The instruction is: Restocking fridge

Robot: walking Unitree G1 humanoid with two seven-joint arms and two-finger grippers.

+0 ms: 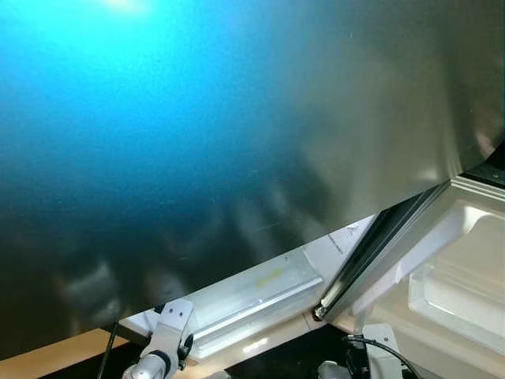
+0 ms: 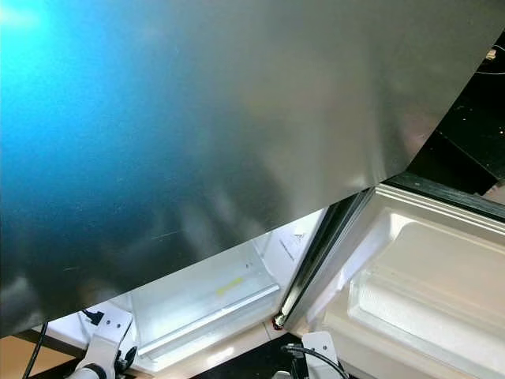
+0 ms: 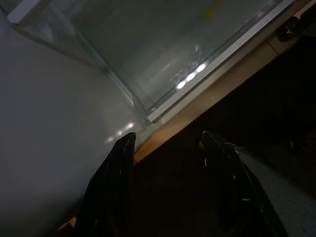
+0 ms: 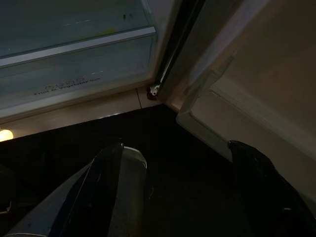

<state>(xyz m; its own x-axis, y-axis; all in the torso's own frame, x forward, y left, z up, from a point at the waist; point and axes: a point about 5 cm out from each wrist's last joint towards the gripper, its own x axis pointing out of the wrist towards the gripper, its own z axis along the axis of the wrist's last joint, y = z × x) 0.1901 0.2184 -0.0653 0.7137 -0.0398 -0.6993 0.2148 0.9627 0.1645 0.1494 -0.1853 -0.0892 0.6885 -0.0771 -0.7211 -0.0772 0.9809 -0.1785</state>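
Note:
A brushed-steel fridge front (image 1: 237, 118) stands close before me, lit blue at the upper left. Below it the lower compartment is open, showing a lit clear drawer (image 1: 252, 296) with a yellow mark. The compartment's door (image 1: 458, 284) is swung out to the right, its white inner bins bare. My left gripper (image 3: 168, 136) is open and empty, low by the compartment's left wall and glass shelf (image 3: 163, 49). My right gripper (image 4: 176, 144) is open and empty, above the dark floor near the door's bottom hinge (image 4: 154, 91).
The two silver wrists (image 1: 166, 339) (image 1: 371, 347) show at the bottom of the eye views. A dark floor (image 4: 163, 128) lies in front of the fridge, with a strip of wood-coloured floor (image 1: 47, 359) at the far left. The door's black seal edge (image 1: 379, 245) runs diagonally.

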